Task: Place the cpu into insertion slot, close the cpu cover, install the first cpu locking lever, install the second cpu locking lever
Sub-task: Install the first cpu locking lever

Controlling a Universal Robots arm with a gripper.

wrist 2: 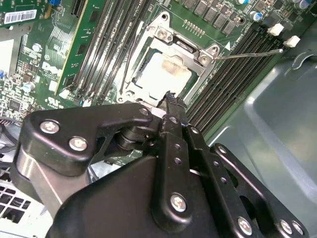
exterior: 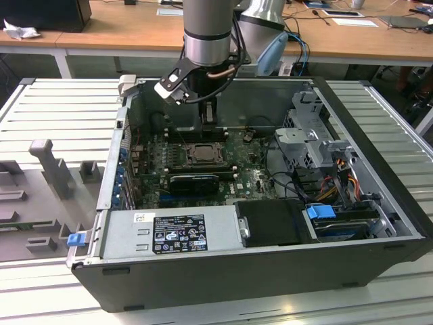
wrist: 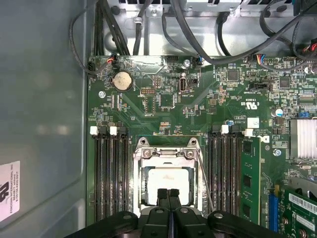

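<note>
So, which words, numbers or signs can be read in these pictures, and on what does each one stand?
None can be quoted safely.
Black label on the power supply: too small to read.
White sticker on the case wall: sideways, too small.
Barcode label on a green circuit board: too small.
White print on the motherboard: too small.

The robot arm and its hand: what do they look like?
In the exterior view the arm is a silvery-grey tube with a dark band, a pale blue joint cap and black cables beside it. In both wrist views the hand is matte black, built of flat linked plates with silver screws.
</note>
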